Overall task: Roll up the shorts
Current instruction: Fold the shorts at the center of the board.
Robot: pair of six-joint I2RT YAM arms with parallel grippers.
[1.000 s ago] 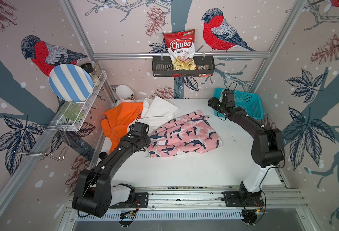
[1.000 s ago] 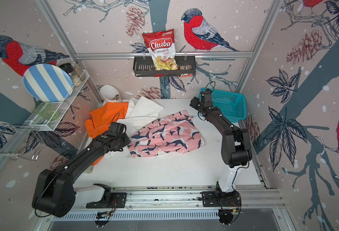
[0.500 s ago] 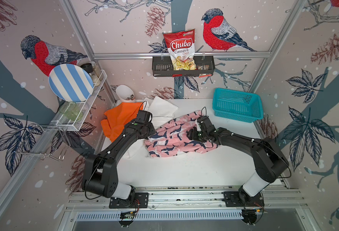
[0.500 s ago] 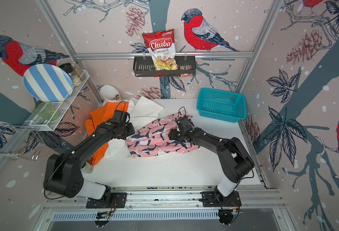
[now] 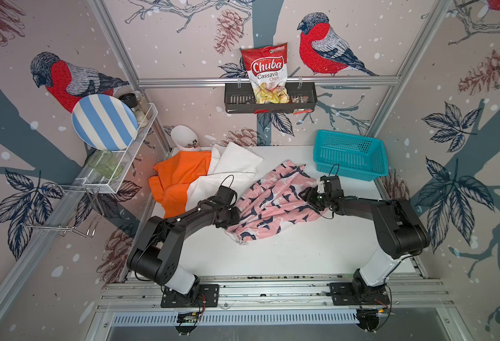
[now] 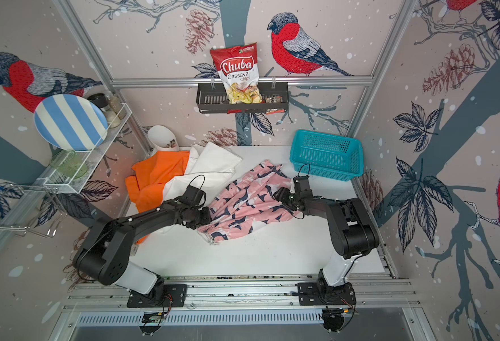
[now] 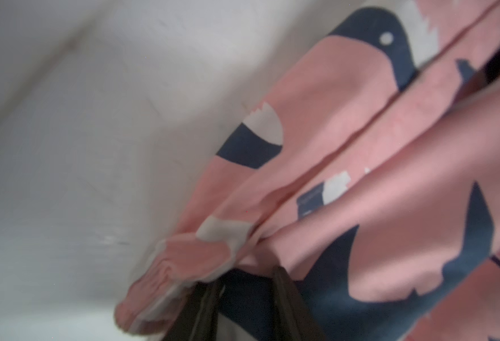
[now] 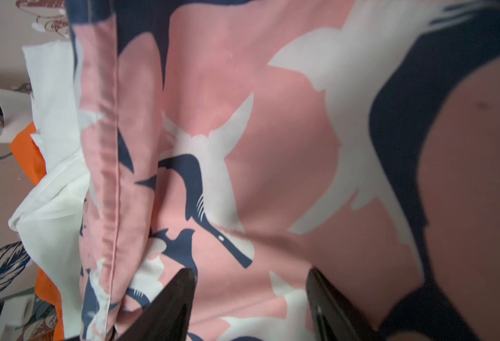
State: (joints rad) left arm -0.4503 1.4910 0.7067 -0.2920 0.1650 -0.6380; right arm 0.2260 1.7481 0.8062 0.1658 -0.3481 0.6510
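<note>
Pink shorts (image 5: 275,203) lie at the centre of both top views on the white table (image 5: 287,251), now drawn into long diagonal folds between the two arms. A second ago they lay flatter and broader. The left gripper (image 5: 234,220) has dropped from the cloth's upper left edge to its lower left corner. In the left wrist view its fingers (image 7: 284,295) stand partly apart around a bunched edge of the print. Whether they pinch it cannot be told.

The right gripper (image 5: 307,196) was up at the blue basket (image 5: 349,172) in the upper right of the frame a second ago. It has since swung down to the right edge of the pink shorts. The right wrist view shows its jaws wide apart over the cloth, the fingers (image 8: 180,298) gripping nothing.

The white shorts (image 5: 237,162) and the orange shorts (image 5: 180,177) stay heaped in the upper left part of the table, unmoved, with the white pair overlapping the orange. The basket is no longer partly hidden by the right arm and stands apart from all the cloth.
</note>
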